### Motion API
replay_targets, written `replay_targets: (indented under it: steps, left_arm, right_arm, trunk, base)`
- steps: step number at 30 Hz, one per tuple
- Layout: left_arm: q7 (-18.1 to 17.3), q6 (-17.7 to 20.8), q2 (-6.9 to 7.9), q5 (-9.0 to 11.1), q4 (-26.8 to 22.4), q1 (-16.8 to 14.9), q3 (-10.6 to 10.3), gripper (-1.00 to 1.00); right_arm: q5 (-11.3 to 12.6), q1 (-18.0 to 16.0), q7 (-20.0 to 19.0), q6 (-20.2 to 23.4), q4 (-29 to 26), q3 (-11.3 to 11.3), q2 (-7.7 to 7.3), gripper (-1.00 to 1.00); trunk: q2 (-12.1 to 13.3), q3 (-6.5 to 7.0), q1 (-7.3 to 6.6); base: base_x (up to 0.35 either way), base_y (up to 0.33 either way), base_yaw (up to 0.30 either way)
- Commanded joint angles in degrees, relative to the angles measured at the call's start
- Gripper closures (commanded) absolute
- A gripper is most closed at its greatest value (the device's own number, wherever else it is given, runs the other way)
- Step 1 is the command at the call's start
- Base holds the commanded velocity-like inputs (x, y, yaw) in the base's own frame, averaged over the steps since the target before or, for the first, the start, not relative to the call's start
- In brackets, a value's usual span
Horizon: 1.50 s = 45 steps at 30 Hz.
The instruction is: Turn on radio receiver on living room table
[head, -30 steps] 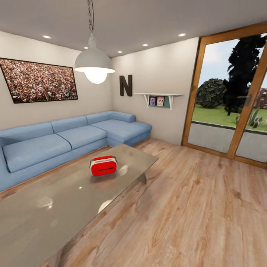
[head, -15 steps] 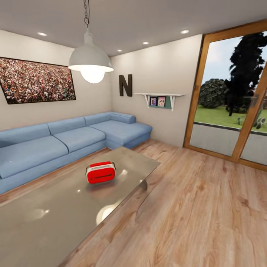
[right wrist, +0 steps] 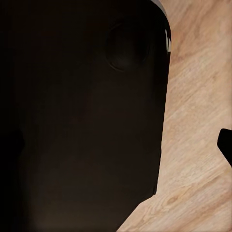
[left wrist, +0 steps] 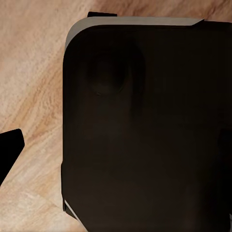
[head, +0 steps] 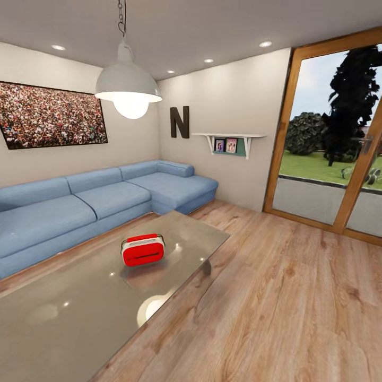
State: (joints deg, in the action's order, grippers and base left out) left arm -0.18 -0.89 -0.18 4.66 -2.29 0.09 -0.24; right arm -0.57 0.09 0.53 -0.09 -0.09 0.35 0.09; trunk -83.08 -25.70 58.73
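Beige walls and a light wood floor (head: 297, 297) make up the living room, with a blue L-shaped sofa (head: 106, 199) along two walls. On the far wall I read one black letter, "N" (head: 180, 122); beside it hangs a crowd picture (head: 50, 115), and a shelf (head: 228, 139) carries small photos with no readable text. The radio receiver (head: 142, 250) stands upright on the glossy grey table (head: 79, 313), near its far end, under the dome lamp (head: 128, 87). Both wrist views show a dark body over floor; whether the grippers are wide or narrow, I cannot tell
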Motion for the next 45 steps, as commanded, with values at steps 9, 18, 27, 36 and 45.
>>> replay_targets:
  steps: [9, 18, 27, 36, 45]
  left_arm:
    - [0.0, 0.0, 0.02, 0.0, 0.0, 0.0, 0.0, -1.00]
    - [0.0, 0.0, 0.01, 0.0, 0.0, 0.0, 0.0, -1.00]
    - [0.0, 0.0, 0.00, 0.0, 0.0, 0.0, 0.0, -1.00]
    - [0.0, -0.1, -0.15, 0.0, 0.0, 0.0, 0.0, -1.00]
    - [0.0, -0.1, -0.13, 0.0, 0.0, 0.0, 0.0, -1.00]
  right_arm:
    - [0.0, 0.0, 0.0, 0.0, 0.0, 0.0, 0.00, -1.00]
    - [0.0, 0.0, 0.0, 0.0, 0.0, 0.0, 0.00, -1.00]
    - [0.0, 0.0, 0.0, 0.0, 0.0, 0.0, 0.00, -1.00]
    - [0.0, 0.0, 0.0, -0.1, 0.0, 0.0, 0.00, -1.00]
    - [0.0, 0.0, 0.0, -0.2, 0.0, 0.0, 0.00, -1.00]
  trunk:
    - [0.0, 0.00, 0.00]
    - [0.0, 0.00, 0.00]
    - [0.0, 0.00, 0.00]
    - [0.0, 0.00, 0.00]
    - [0.0, 0.00, 0.00]
  base:
    - [0.077, 0.000, 0.000]
    - [0.305, 0.000, 0.000]
    - [0.320, 0.000, 0.000]
    - [0.131, 0.000, 0.080]
    - [0.007, 0.000, 0.252]
